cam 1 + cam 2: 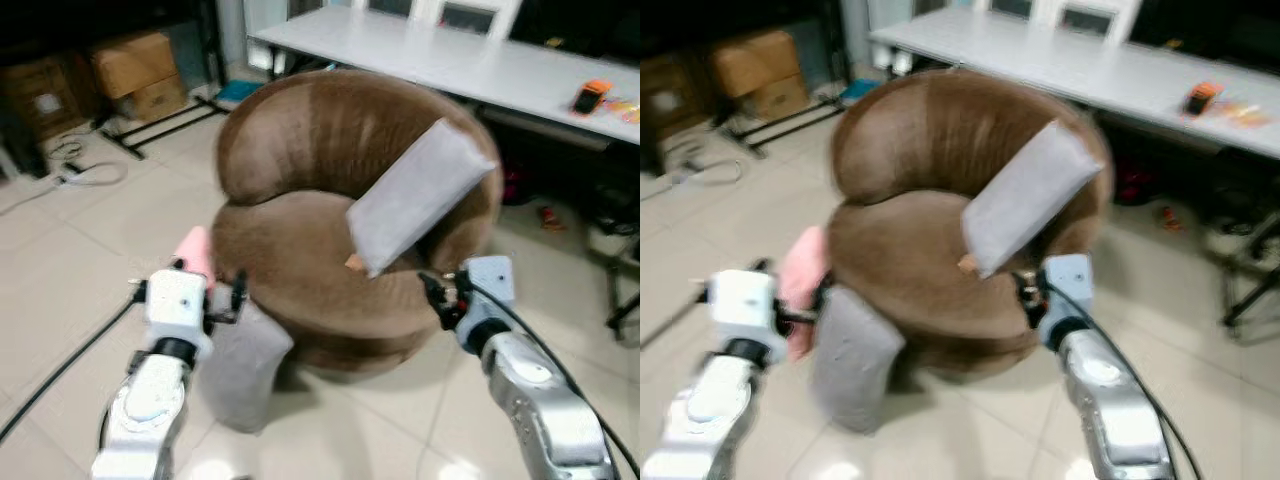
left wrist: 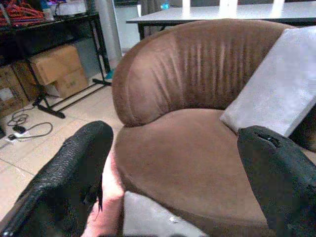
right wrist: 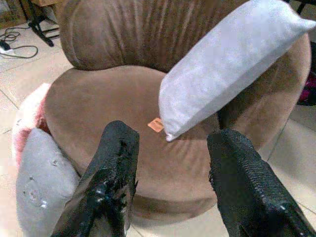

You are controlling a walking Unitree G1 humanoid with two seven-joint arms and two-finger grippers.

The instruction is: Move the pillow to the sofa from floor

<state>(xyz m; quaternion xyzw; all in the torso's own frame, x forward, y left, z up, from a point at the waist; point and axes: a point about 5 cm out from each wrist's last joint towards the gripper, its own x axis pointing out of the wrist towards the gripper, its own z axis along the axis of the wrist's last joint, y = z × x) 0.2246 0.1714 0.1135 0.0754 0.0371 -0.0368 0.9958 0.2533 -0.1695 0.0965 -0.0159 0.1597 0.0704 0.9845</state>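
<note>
A round brown sofa [image 1: 290,250] stands on the tiled floor in front of me. One grey pillow [image 1: 420,195] leans on its seat against the right side of the backrest. A second grey pillow [image 1: 243,365] stands on the floor, propped against the sofa's front left. A pink pillow [image 1: 195,250] lies on the floor just behind it. My left gripper [image 1: 238,297] is open, hovering well short of the floor pillow. My right gripper [image 3: 174,136] is open in front of the sofa seat, below the seat pillow's lower corner, holding nothing.
A long white table [image 1: 450,60] runs behind the sofa, with an orange object [image 1: 592,95] on it. Cardboard boxes [image 1: 135,65] and a black rack foot [image 1: 165,125] stand at the back left. Cables [image 1: 85,175] trail over the floor there.
</note>
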